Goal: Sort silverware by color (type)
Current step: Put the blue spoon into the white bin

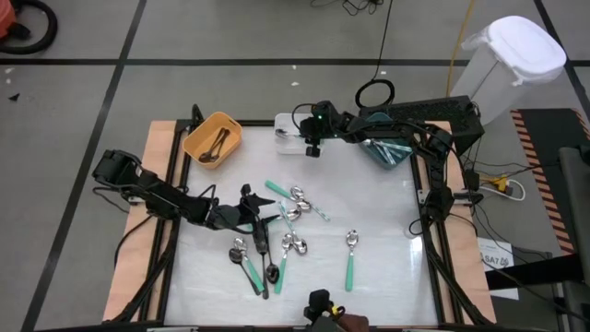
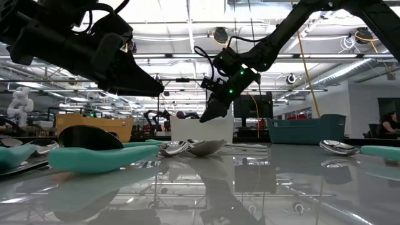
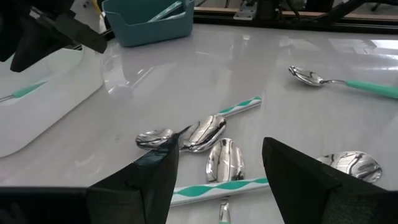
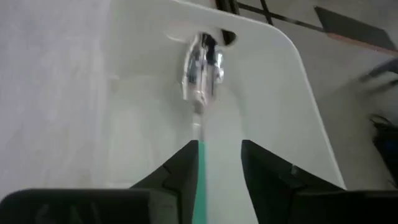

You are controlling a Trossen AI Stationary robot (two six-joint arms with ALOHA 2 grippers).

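My right gripper (image 1: pixel 312 148) (image 4: pixel 217 168) hangs open over the white bin (image 1: pixel 288 136) at the table's far side. A spoon with a shiny bowl (image 4: pixel 202 62) lies blurred in the bin below it, its mint-green handle (image 4: pixel 199 162) running back between the fingers. Several spoons with mint-green, black or striped handles (image 1: pixel 290 207) lie on the table's middle. My left gripper (image 1: pixel 260 219) (image 3: pixel 217 177) stands open just above them, one spoon bowl (image 3: pixel 225 158) ahead of its fingers, touching none. My right gripper slants down from the table's right over the white bin. The spoon's green handle end (image 4: pixel 199 177) runs along the inner side of one finger (image 4: pixel 180 174). Whether it touches that finger I cannot tell. The other finger stands clear of it.
An orange bin (image 1: pixel 213 138) with dark-handled spoons stands at the far left. A teal bin (image 1: pixel 387 152) with striped-handled spoons stands at the far right. One green-handled spoon (image 1: pixel 351 254) lies alone toward the near right. A small dark device (image 1: pixel 320 304) sits at the near edge.
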